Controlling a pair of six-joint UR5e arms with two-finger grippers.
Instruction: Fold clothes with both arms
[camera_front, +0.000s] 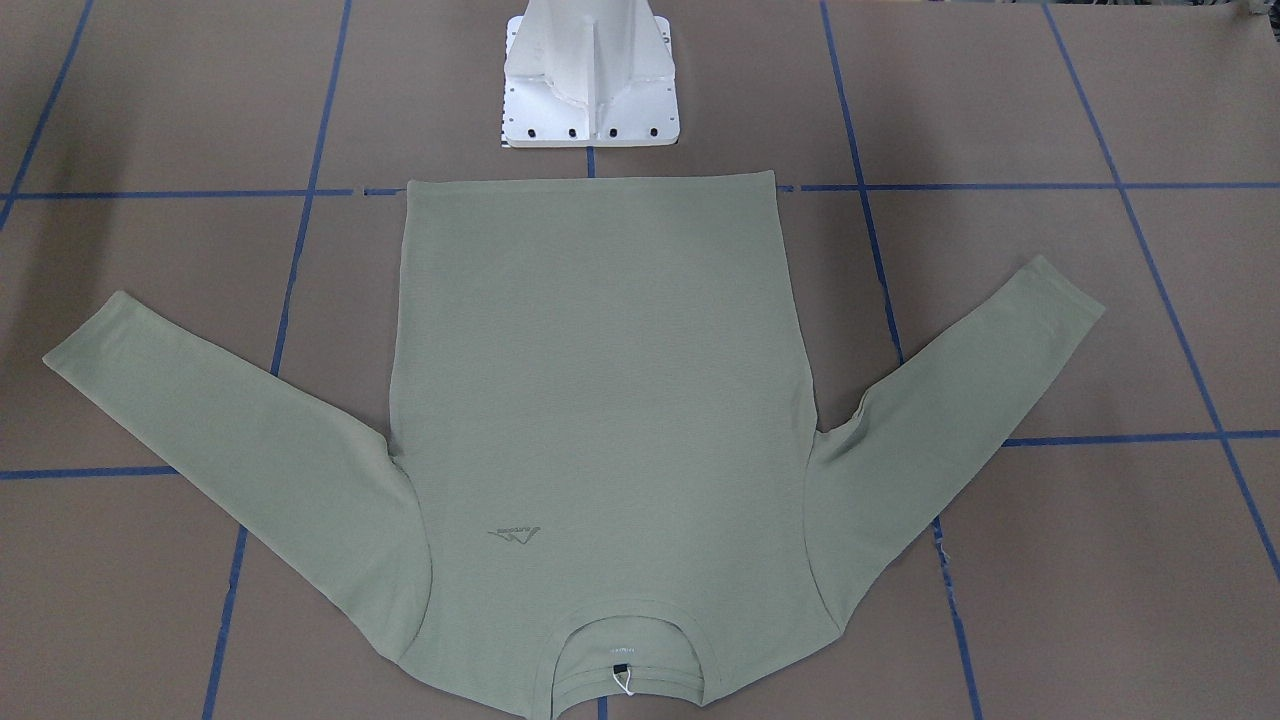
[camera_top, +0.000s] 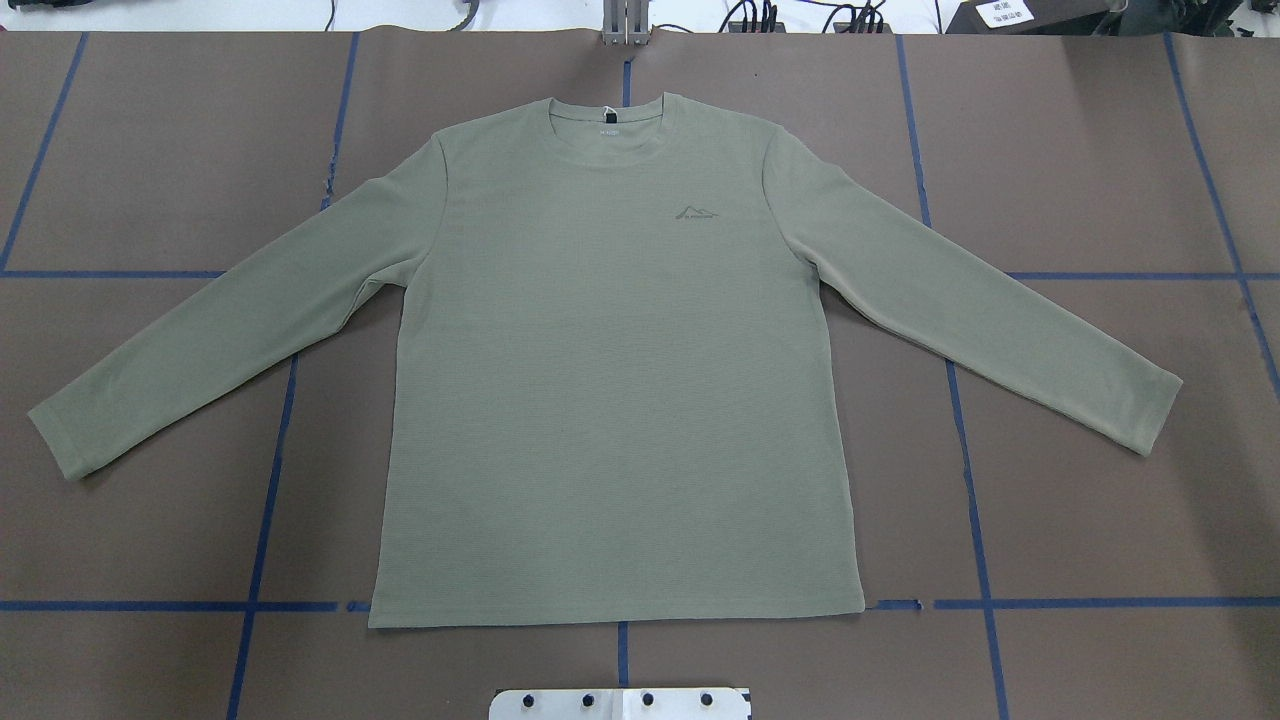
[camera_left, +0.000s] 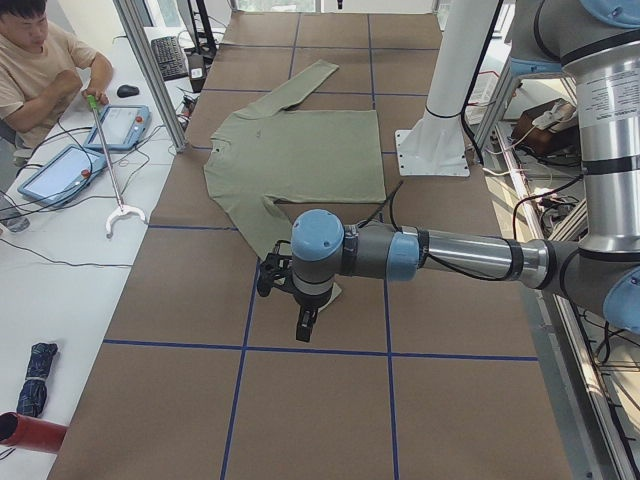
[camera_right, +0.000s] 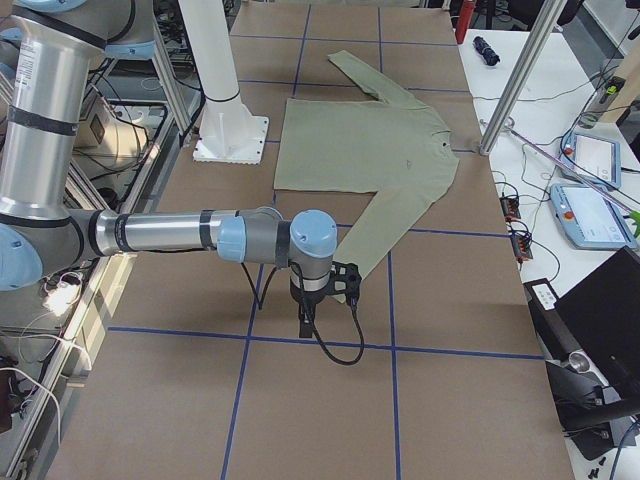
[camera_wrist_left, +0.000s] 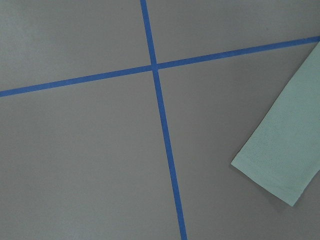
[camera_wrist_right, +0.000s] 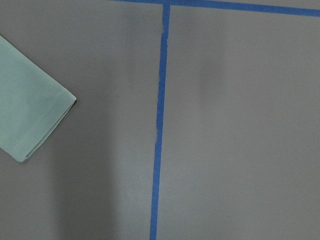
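While the shirt (camera_top: 610, 380) lies spread flat, face-up on the tabletop (camera_top: 150, 150), folding hasn't started. Next I need the left cuff (camera_wrist_left: 272, 172) and right cuff (camera_wrist_right: 45, 127) gripped. My left tool (camera_left: 300, 305) and right tool (camera_right: 320, 295) hang near them; opening: can't tell, both cuffs lie ungripped. Hem (camera_top: 615, 615) near pedestal (camera_front: 590, 80); room outboard of both cuffs.

Shirt (camera_top: 610, 400) spread on table (camera_top: 150, 150), hem (camera_top: 615, 612) nearest pedestal (camera_top: 620, 704).

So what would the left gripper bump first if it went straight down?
Likely the brown table, near a blue tape cross. The left gripper points down; the shirt cuff lies off to one side. Depth is unclear.
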